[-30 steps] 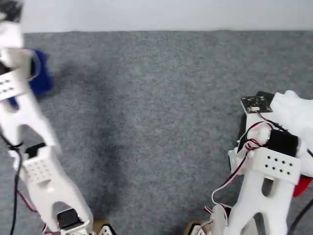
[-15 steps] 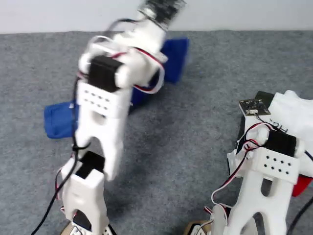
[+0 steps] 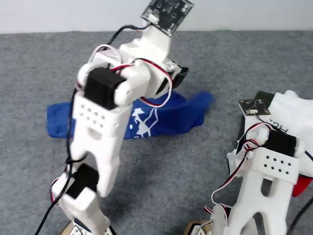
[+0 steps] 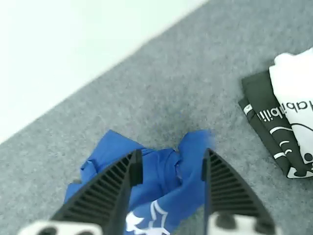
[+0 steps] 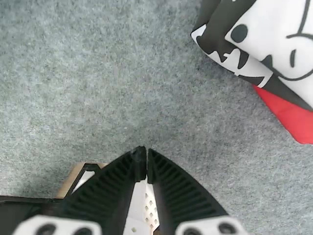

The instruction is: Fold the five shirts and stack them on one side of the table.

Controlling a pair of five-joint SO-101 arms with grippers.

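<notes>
Presently: blue shirt [image 3: 161, 120] lies rumpled on desk [image 3: 220, 63], apparently awaiting folding; left end effector [image 4: 171, 161] hangs wide above, right end effector [image 5: 146, 154] closed empty.

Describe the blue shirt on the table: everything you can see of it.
The blue shirt is soft cloth with a white print on it. It lies unfolded and rumpled on the grey table, spread sideways, with its middle hidden under the left arm. The open left hand hangs over its bunched end; they do not touch.

Robotics lab bench: grey felt table [image 3: 244, 58] against white wall [image 3: 73, 14].
</notes>
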